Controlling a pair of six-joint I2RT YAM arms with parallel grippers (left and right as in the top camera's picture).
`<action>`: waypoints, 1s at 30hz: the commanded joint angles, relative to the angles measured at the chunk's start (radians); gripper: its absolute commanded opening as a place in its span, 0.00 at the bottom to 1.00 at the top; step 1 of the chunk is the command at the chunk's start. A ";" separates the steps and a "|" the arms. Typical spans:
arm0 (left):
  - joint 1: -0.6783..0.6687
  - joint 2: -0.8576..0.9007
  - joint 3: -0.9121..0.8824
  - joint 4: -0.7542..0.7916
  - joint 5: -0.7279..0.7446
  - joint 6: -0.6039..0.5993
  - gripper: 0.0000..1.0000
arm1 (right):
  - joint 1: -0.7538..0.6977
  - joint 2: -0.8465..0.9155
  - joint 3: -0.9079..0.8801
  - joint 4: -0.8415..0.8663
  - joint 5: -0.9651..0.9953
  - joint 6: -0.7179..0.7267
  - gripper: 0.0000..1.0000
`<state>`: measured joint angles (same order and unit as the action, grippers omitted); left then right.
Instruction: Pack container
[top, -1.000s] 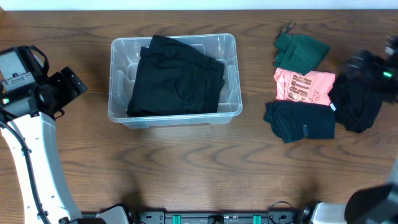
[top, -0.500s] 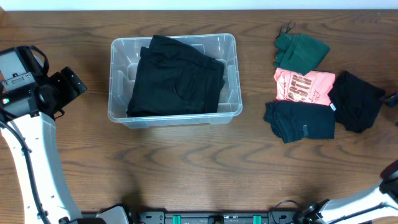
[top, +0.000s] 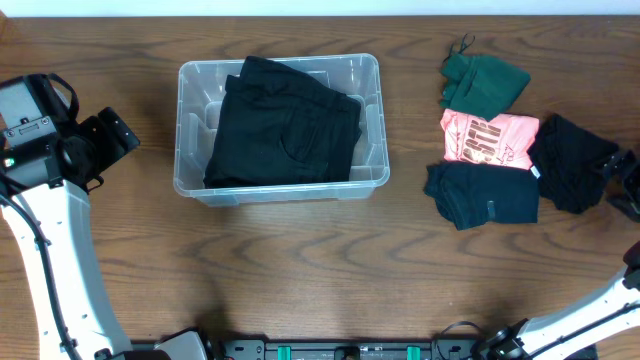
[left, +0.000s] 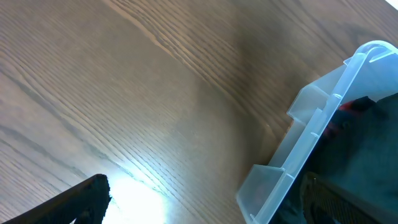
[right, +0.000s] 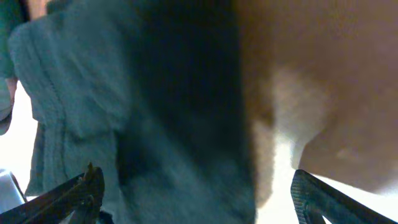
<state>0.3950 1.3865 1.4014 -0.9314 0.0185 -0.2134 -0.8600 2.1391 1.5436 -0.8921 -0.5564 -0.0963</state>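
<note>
The clear plastic container (top: 193, 120) stands left of centre and holds a folded black garment (top: 285, 125). Its corner and wall show in the left wrist view (left: 311, 137), with dark cloth inside. My left gripper (top: 118, 142) is open and empty, just left of the container; its fingers (left: 205, 208) straddle bare wood. My right gripper (top: 625, 185) is at the far right edge, beside a loose black garment (top: 570, 162). In the right wrist view its fingers (right: 199, 199) are wide open over that blurred black garment (right: 180, 124), holding nothing.
To the right of the container lie a green garment (top: 483, 82), a pink printed shirt (top: 490, 138) and a dark navy garment (top: 482, 195), all close to the black one. The table is brown wood.
My right gripper came well down from above the black garment to beside it. The left arm and the container have not moved.
</note>
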 joint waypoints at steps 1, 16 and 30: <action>0.003 0.004 0.005 0.000 -0.012 -0.010 0.98 | 0.048 0.010 0.006 0.027 -0.035 -0.021 0.93; 0.003 0.004 0.005 0.000 -0.012 -0.010 0.98 | 0.073 0.063 -0.088 0.125 0.006 0.020 0.95; 0.003 0.004 0.005 0.000 -0.012 -0.010 0.98 | -0.052 0.068 -0.152 0.128 -0.182 -0.055 0.98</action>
<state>0.3950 1.3865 1.4014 -0.9314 0.0185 -0.2134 -0.8749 2.1448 1.4387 -0.7475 -0.7471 -0.1368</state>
